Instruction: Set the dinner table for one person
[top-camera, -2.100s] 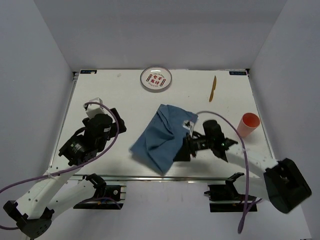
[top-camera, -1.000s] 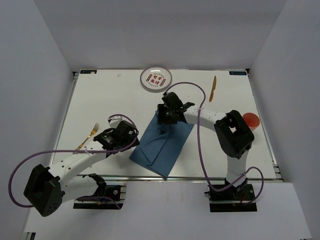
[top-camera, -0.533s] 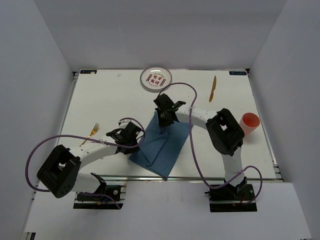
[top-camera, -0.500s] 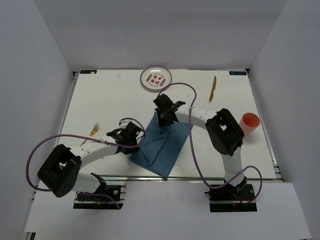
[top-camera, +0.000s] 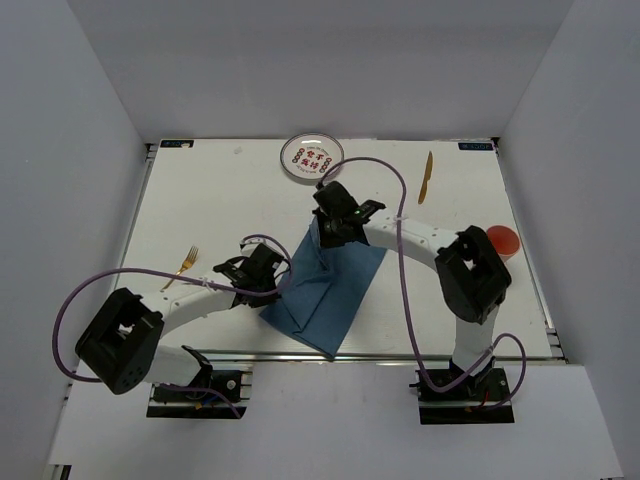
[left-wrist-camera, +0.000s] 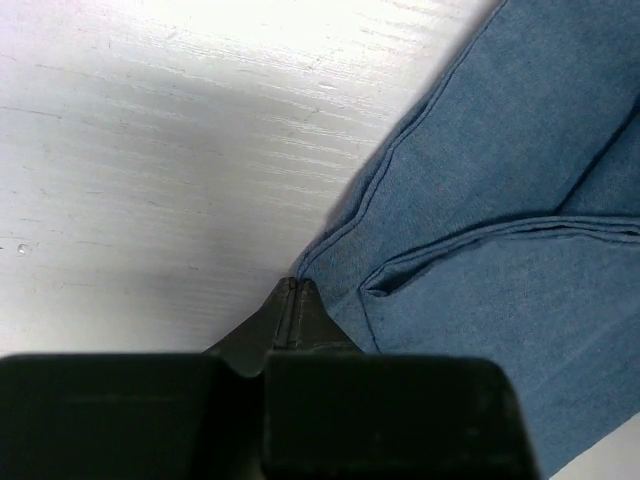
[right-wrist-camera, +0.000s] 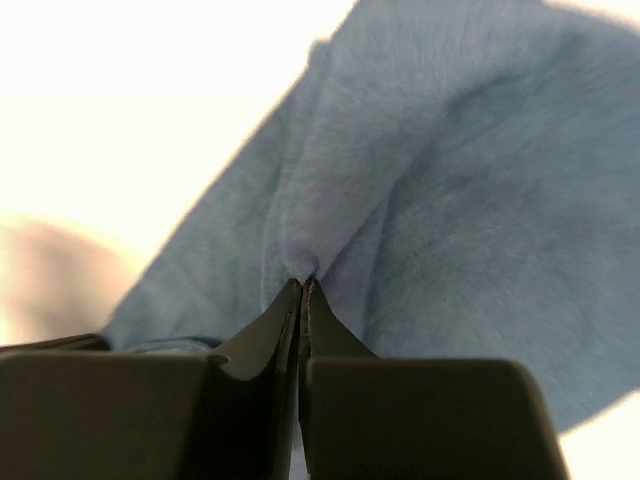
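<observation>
On the white dinner table (top-camera: 200, 190) lies a blue cloth placemat (top-camera: 335, 285), partly folded over itself. My left gripper (top-camera: 277, 284) is at its left edge. In the left wrist view that gripper (left-wrist-camera: 293, 284) is shut, its tips pinching the hem of the placemat (left-wrist-camera: 500, 180). My right gripper (top-camera: 326, 233) holds the far corner. The right wrist view shows this gripper (right-wrist-camera: 302, 283) shut on a gathered pleat of the placemat (right-wrist-camera: 450, 200), which rises from the tips.
A patterned plate (top-camera: 312, 157) sits at the table's far edge. A gold knife (top-camera: 426, 177) lies at the far right, a gold fork (top-camera: 181, 266) at the left, and a red cup (top-camera: 501, 240) near the right edge behind the right arm.
Both grippers have closed on the placemat, the left at its left edge, the right at its far corner. The right gripper has moved well across the table and is now drawing that corner up.
</observation>
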